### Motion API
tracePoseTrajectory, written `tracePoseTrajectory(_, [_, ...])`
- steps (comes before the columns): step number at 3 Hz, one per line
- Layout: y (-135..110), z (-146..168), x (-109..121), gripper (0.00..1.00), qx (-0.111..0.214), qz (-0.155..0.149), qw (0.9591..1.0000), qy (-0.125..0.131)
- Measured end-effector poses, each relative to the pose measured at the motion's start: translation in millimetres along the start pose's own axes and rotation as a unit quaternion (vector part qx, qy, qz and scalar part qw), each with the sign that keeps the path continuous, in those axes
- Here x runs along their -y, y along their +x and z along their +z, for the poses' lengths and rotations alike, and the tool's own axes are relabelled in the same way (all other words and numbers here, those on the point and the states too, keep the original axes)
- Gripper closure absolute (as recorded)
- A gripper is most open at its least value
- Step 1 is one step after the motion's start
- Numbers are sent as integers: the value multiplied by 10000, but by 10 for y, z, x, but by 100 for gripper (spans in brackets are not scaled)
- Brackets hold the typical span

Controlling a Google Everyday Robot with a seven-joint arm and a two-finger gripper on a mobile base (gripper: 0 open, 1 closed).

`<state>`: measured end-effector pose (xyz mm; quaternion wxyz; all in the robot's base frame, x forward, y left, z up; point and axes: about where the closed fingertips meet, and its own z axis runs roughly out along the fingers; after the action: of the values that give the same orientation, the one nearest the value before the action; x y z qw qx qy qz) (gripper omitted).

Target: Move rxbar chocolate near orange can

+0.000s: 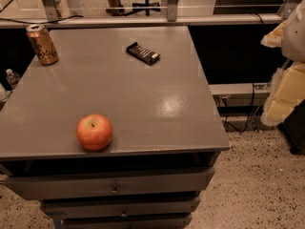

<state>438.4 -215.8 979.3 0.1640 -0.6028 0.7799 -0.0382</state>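
Observation:
The rxbar chocolate (142, 53) is a flat black bar with pale lettering, lying at an angle on the far middle of the grey table (143, 109). The orange can (42, 44) stands upright at the table's far left corner, well to the left of the bar. My gripper (282, 97) is a pale yellow and white shape at the right edge of the view. It hangs off the table's right side, over the floor, far from both the bar and the can. It holds nothing that I can see.
A red-orange apple (94, 131) sits near the table's front left edge. Drawers (114, 190) run below the tabletop. A rail (143, 20) and dark gap lie behind the table. Cables (238, 123) lie on the speckled floor at right.

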Motion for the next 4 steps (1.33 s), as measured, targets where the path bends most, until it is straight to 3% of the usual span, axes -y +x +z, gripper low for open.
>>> tracePoseTrajectory(2, [-37, 6, 45, 0, 176, -14, 9998, 100])
tracePoseTrajectory(3, [-186, 146, 205, 0, 568, 94, 9981, 236])
tracePoseTrajectory(4, [-531, 354, 483, 0, 1158, 258, 9925, 297])
